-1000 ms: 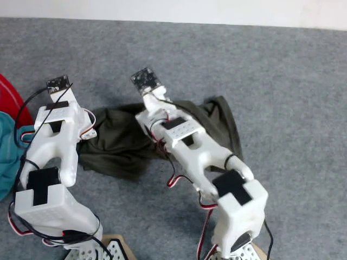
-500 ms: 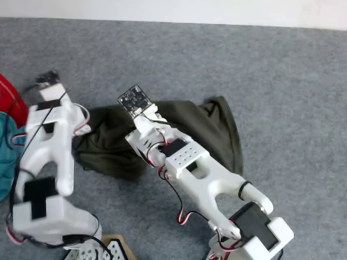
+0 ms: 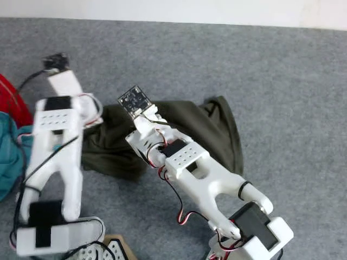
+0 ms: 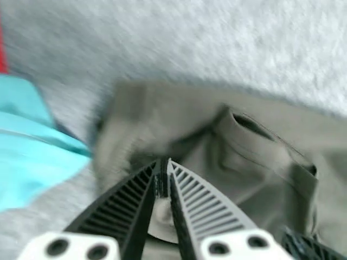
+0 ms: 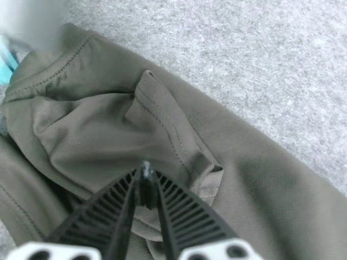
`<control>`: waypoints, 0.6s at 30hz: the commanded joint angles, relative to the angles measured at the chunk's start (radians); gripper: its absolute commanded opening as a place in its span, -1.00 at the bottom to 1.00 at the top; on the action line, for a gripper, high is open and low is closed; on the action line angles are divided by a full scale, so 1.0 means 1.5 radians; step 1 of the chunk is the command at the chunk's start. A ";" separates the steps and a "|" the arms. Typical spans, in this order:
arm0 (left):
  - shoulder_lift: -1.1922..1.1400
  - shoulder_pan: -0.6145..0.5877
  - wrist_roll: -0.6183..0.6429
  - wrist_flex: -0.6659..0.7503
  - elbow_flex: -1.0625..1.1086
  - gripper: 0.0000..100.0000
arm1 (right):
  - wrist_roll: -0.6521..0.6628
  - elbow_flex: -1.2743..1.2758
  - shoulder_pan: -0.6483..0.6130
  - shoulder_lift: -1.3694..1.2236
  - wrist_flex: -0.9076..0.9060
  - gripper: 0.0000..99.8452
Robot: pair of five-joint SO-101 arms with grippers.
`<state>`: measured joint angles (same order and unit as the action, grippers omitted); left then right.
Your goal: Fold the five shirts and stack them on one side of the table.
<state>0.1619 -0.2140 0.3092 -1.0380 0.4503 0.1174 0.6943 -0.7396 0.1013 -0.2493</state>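
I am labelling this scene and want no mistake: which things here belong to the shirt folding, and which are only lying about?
For the job: olive shirt, left gripper, right gripper, both at the olive shirt.
Only lying about: teal shirt; red thing beside it, perhaps cloth, cannot tell; grey table under all.

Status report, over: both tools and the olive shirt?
Left tool shut on olive shirt near its edge. Right tool shut on its middle. Shirt crumpled, unfolded. Teal cloth close beside.
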 commanded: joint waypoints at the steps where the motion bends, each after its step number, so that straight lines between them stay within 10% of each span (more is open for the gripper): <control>1: -0.047 0.056 0.030 -0.001 -0.008 -0.90 | -0.008 -0.005 0.003 0.033 0.003 -0.98; 18: -0.064 0.062 0.026 0.066 0.133 -0.90 | -0.007 -0.004 0.019 0.033 0.003 -0.98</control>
<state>0.0483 -0.0913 0.3445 -0.9613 0.6114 0.1174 0.6943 -0.7288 0.1013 -0.2493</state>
